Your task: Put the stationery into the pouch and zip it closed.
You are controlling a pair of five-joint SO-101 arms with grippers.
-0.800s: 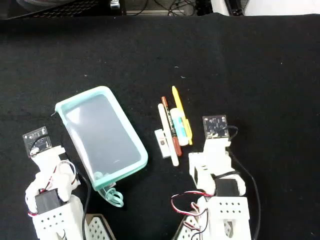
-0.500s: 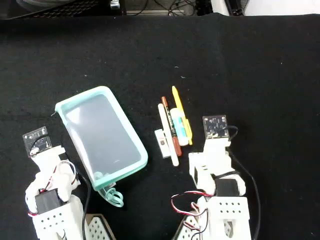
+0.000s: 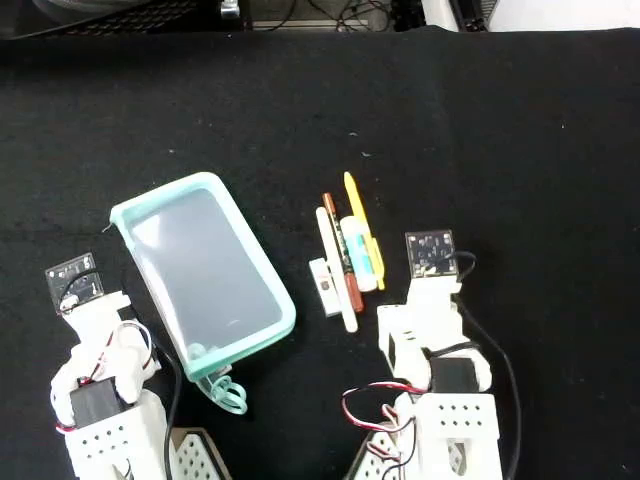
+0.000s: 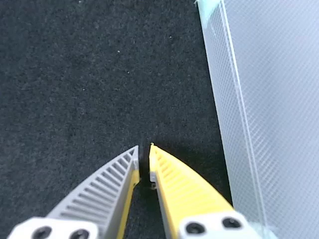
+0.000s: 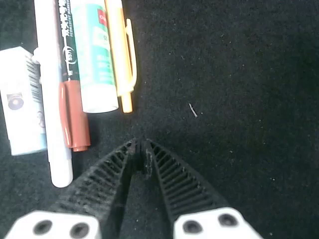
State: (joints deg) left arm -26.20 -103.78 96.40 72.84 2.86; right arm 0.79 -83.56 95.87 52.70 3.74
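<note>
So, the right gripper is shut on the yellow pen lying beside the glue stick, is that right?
Not quite: the right gripper is shut on nothing; the yellow pen lies free beside the glue stick, as the right wrist view shows.

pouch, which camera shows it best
The high view: the whole pouch lies in frame, its mint rim visible all round. The left wrist view catches a close strip of its clear side. The right wrist view faces the pens instead.
</note>
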